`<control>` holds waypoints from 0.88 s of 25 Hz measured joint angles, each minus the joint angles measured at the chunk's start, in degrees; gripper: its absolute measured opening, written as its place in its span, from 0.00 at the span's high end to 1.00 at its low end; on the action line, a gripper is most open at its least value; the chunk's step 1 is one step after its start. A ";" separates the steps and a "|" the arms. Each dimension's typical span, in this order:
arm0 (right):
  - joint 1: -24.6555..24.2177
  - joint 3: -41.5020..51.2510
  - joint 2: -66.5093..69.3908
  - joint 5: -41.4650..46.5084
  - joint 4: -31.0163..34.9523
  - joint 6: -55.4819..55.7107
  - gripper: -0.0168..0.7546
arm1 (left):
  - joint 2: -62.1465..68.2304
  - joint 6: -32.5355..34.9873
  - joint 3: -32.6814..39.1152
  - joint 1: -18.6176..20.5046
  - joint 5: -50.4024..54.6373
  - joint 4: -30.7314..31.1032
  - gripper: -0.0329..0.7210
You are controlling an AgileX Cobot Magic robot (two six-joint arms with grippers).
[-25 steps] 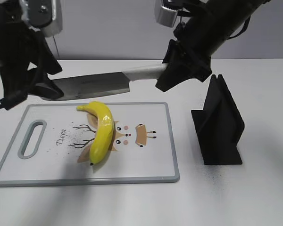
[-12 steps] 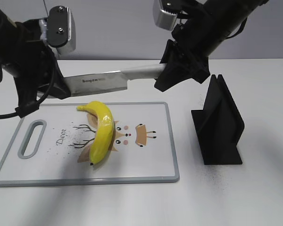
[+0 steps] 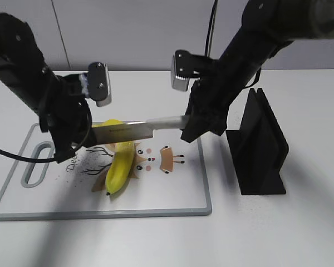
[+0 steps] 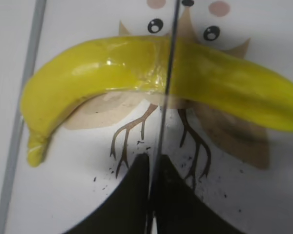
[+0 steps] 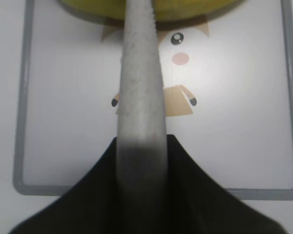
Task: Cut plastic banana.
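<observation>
The plastic banana (image 3: 118, 169) lies on the white cutting board (image 3: 172, 194), running from its far edge toward the front. A knife with a steel blade (image 3: 125, 131) and a pale handle (image 3: 167, 121) lies level across the banana's upper half, touching it. My right gripper (image 3: 190, 125) is shut on the handle (image 5: 140, 87). My left gripper (image 3: 91, 137) is shut on the blade's tip end. In the left wrist view the blade (image 4: 167, 73) shows edge-on across the banana (image 4: 97, 73), coming out from between the jaws (image 4: 154, 163). The right wrist view shows the jaws (image 5: 141, 144) and the banana (image 5: 185, 9) at the top.
A black knife stand (image 3: 261, 150) stands on the white table just right of the board. The board has a grey rim, a handle slot (image 3: 36, 164) at its left end and a printed deer picture (image 3: 164, 158) beside the banana.
Both arms have brought the knife down and toward the front, from above the board's far edge onto the banana. The banana has not moved.
</observation>
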 joint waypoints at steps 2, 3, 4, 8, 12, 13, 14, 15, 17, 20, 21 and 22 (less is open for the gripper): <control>0.11 0.00 3.52 -1.53 -0.64 0.00 0.75 | 3.67 -0.05 -0.07 0.00 -1.51 -0.64 0.94; 0.11 0.00 4.56 -1.58 -0.95 -0.08 0.74 | 5.09 -0.01 -0.37 0.00 -1.92 -1.06 0.94; 0.11 -0.06 5.25 -1.65 -1.06 -0.22 0.74 | 5.87 0.08 -0.57 0.00 -2.27 -1.21 0.95; 0.11 -0.22 5.53 -2.16 -1.12 -0.27 0.74 | 7.25 0.28 -0.82 0.00 -3.37 -1.34 0.95; 0.11 -0.22 4.81 -2.47 -1.43 -0.22 0.74 | 6.64 0.28 -0.82 0.00 -3.41 -1.27 0.95; 0.11 -0.22 4.41 -2.47 -1.50 -0.16 0.74 | 6.18 0.28 -0.70 0.00 -3.41 -0.96 0.95; 0.17 -0.43 3.97 -2.39 -1.60 -0.13 0.74 | 5.46 0.28 -0.63 0.00 -3.41 -0.78 0.95; 0.17 -0.84 3.25 -1.96 -1.61 -0.05 0.74 | 4.37 0.23 -0.56 0.00 -3.34 -0.33 0.95; 0.17 -1.80 1.25 -0.53 -1.68 0.01 0.74 | 1.36 0.23 -0.52 0.00 -2.54 0.49 0.95; 0.17 -3.18 -2.79 2.49 -1.79 0.14 0.74 | -4.48 0.18 -0.52 0.00 1.16 0.12 0.95; 0.17 -3.30 -3.89 3.39 -1.79 0.14 0.74 | -6.55 0.14 -0.52 0.00 2.95 -0.62 0.95; 0.17 -3.33 -5.04 4.40 -1.73 0.14 0.74 | -8.11 0.14 -0.52 0.00 4.69 -1.19 0.95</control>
